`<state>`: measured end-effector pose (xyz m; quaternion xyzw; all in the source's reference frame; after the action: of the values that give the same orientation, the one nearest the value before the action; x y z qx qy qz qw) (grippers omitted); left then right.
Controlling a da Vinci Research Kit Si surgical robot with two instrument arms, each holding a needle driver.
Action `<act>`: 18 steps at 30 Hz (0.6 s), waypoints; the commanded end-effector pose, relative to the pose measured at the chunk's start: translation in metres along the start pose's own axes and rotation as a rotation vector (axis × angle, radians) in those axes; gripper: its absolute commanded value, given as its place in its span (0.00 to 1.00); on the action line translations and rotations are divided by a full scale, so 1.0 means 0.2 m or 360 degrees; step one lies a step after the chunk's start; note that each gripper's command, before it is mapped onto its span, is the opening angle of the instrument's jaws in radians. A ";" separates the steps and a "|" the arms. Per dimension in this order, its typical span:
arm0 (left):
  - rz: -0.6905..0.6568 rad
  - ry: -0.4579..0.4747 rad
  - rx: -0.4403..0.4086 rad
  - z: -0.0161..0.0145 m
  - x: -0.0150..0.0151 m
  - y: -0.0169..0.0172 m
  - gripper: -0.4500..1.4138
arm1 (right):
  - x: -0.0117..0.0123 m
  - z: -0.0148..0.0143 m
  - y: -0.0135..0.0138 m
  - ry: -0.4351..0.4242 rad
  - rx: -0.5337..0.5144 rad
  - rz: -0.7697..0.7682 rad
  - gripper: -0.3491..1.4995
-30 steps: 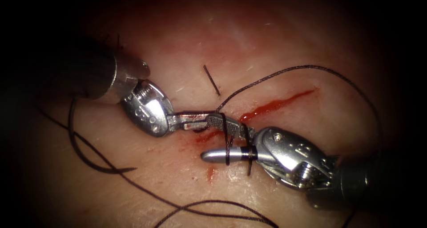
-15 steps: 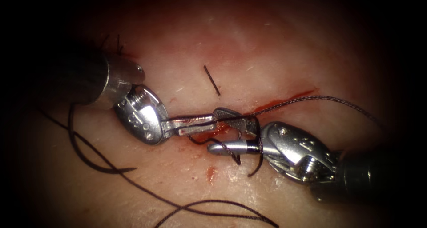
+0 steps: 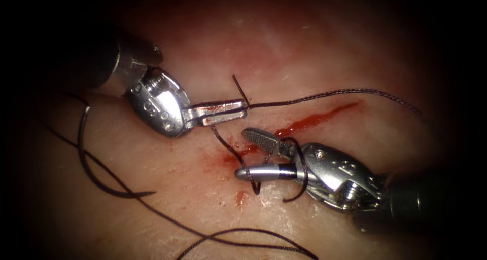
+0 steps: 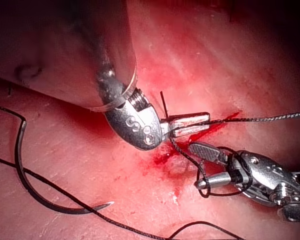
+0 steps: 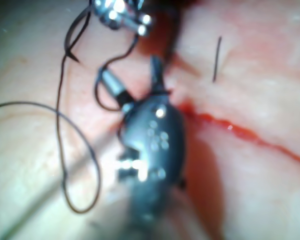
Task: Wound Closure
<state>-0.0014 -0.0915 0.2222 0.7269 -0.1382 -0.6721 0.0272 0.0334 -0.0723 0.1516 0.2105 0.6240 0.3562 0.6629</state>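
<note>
Thread, near part (image 3: 238, 237): a loose strand is seen lying in curves across the front of the tissue (image 3: 167, 189), on the left side of the cut (image 3: 314, 119).
Needle (image 3: 89, 163): it is laid flat on the tissue at the far left, well apart from both tools; it is held by no claw and is not in the tissue. Its point is turned to the right.
Right claw (image 3: 246, 153): the two jaws are spread apart and nothing is gripped between them. Loops of thread are wound around the lower jaw and around the base of the claw.
Red fluid (image 3: 231, 157): it is seen on the tissue around the cut, just beside the right claw.
Left claw (image 3: 243, 109): it is clamped on the thread. From it one strand goes right, over the cut, and another goes down to the right claw.
Cut thread end (image 3: 241, 90): a short piece is seen standing out of the tissue, just behind the left claw.
</note>
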 end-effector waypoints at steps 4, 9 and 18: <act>-0.0006 0.0002 0.0008 0.011 -0.001 0.001 0.00 | -0.009 0.006 -0.006 -0.0074 0.0060 0.0054 0.74; -0.0006 0.0023 0.0002 0.022 -0.002 0.000 0.00 | -0.011 0.013 -0.013 -0.0131 0.0141 0.0095 0.74; -0.0004 0.0037 -0.0005 0.026 -0.004 -0.001 0.00 | -0.010 0.020 -0.021 -0.0196 0.0300 0.0097 0.72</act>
<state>-0.0060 -0.0896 0.2219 0.7342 -0.1368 -0.6643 0.0301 0.0377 -0.0751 0.1503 0.3103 0.6072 0.3004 0.6669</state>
